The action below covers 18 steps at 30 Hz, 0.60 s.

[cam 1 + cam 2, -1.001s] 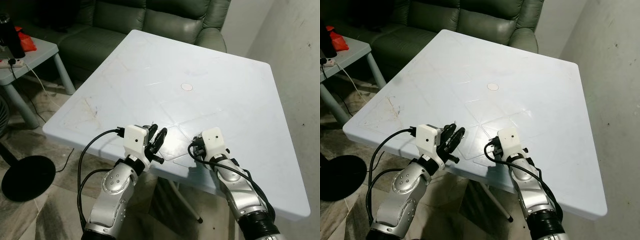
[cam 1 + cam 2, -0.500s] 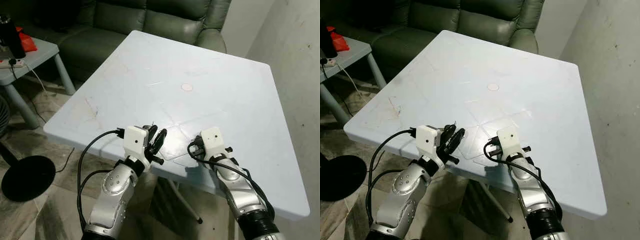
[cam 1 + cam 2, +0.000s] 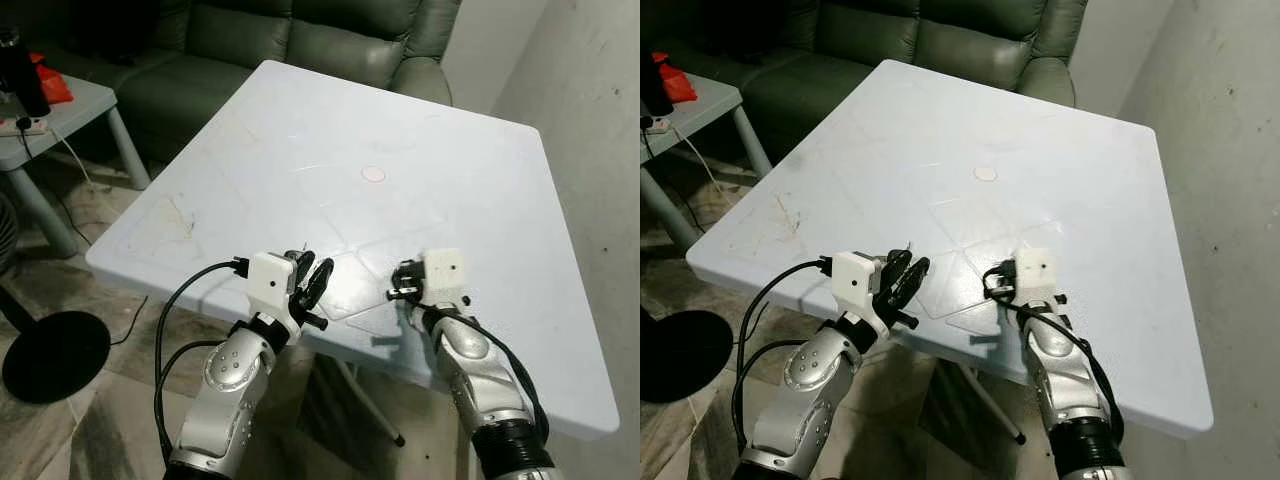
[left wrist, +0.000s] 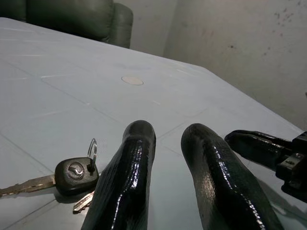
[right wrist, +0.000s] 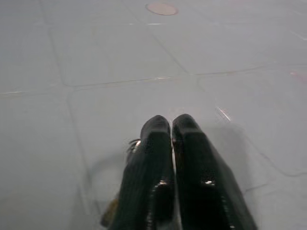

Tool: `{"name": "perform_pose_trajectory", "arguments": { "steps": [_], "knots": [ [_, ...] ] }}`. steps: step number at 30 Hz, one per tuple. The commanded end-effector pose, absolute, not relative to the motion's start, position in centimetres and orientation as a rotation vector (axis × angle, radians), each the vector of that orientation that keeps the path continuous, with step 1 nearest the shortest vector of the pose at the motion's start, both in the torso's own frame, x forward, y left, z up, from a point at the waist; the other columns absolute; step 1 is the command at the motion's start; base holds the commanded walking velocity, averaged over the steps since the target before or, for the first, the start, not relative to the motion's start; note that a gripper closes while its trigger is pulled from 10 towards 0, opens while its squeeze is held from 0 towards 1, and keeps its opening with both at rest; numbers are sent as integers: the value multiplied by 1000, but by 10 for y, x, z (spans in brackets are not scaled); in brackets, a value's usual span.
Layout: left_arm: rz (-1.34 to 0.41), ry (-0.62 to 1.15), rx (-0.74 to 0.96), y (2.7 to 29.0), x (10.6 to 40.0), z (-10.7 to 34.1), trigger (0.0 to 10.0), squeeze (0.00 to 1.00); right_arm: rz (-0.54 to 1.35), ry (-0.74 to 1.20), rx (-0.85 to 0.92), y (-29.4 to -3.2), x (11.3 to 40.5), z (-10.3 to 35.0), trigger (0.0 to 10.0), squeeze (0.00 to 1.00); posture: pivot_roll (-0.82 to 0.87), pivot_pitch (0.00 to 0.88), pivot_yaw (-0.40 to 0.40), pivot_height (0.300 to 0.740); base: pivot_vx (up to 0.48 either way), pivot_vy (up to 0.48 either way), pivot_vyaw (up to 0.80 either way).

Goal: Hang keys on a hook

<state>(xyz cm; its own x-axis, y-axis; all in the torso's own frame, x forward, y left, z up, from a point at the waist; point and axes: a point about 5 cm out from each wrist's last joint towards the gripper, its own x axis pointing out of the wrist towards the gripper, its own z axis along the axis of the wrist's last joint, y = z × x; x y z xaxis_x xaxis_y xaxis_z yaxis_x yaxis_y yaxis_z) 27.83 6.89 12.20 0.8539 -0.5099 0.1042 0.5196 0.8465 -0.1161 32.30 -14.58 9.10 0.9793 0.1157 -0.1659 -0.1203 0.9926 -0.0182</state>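
Left gripper point(image 3: 312, 283) hovers low over the near edge of the pale blue square plastic table point(image 3: 450, 180), its two long black fingers point(image 4: 129, 177) parted with a clear gap between them and holding nothing. Just beside those fingers, in the left wrist view, lies the bunch of keys point(image 4: 67, 175): a black-headed key with a brass-coloured blade, a thin silver split ring standing up from the head, and a second blade tip poking out beneath it. The bunch rests flat on the table near the near edge, close to the left finger but not gripped; whether it touches the finger I cannot tell.

Right gripper point(image 3: 403, 281) sits a little further in from the same near edge, well apart from the left one, with its white camera block point(image 3: 444, 272) above the wrist. In the right wrist view its fingers point(image 5: 156, 158) are pressed together side by side, pointing forward and only slightly down; a bit of thin wire and a small brownish piece show along one finger, too unclear to name.

A small round pale disc point(image 3: 373, 174) is set near the middle of the table. Beyond the far edge stands a dark green leather sofa point(image 3: 330, 40), and off the left edge a small grey side table point(image 3: 75, 100) carries a red object point(image 3: 52, 82).
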Motion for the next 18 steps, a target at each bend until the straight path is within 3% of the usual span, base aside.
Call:
{"name": "perform_pose_trajectory", "arguments": {
  "steps": [1,18],
  "knots": [
    [-553,-74,-140,65,278,124,10000,0,105,154,-17,-151,325,95,10000,1000,2,95,-126,740,0,0,0],
    [-553,-76,-143,65,279,125,10000,0,169,189,-23,-142,322,91,10000,1000,-3,104,-121,740,0,0,0]
  ]
}}
